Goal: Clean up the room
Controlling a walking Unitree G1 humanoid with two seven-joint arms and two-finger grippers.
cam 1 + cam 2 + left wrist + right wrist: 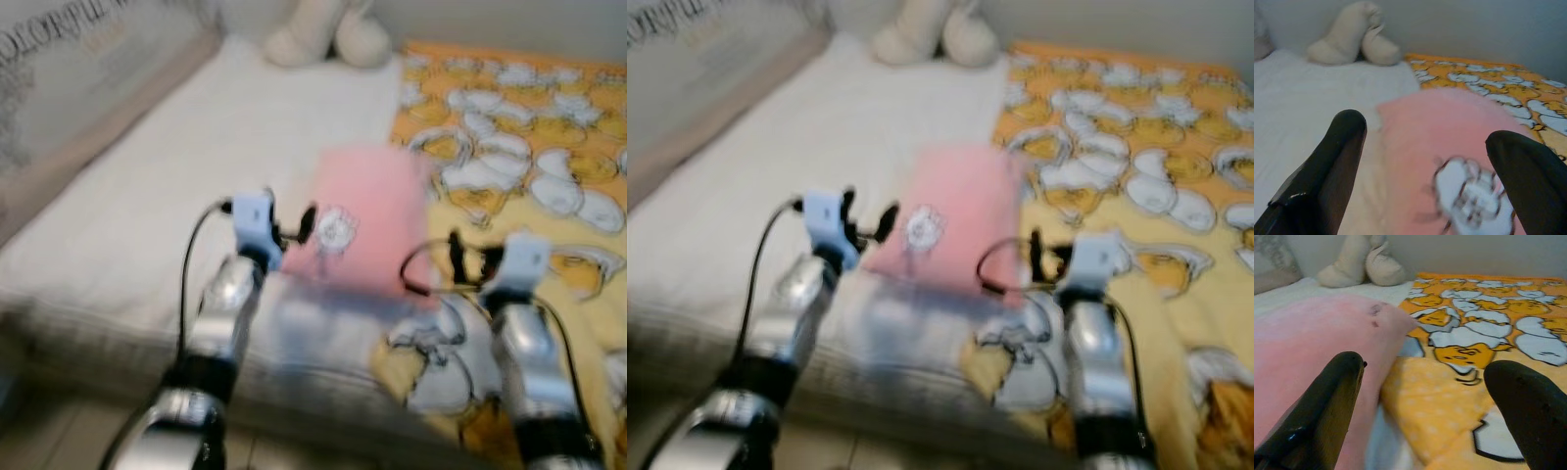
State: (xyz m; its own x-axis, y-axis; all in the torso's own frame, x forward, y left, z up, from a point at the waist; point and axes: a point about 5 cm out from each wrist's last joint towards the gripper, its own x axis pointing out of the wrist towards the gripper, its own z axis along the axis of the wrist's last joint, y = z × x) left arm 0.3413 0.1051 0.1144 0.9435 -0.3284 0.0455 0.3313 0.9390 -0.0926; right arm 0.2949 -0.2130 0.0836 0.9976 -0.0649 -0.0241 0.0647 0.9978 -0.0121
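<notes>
A pink cushion (362, 220) with a white cartoon patch lies on the bed, across the seam of the white sheet (196, 166) and the yellow patterned blanket (529, 157). My left gripper (294, 232) is open at the cushion's near left corner; its fingers (1327, 166) straddle the cushion (1449, 142) in the left wrist view. At the cushion's near right corner my right gripper (468, 257) is open over the blanket. The right wrist view has the cushion (1308, 347) beside one finger and the blanket (1459, 352) ahead.
A cream plush toy (323, 34) sits at the far end of the bed by the wall. A grey printed pillow (69, 78) leans along the left side. The mattress edge (294, 372) and floor lie just below my arms.
</notes>
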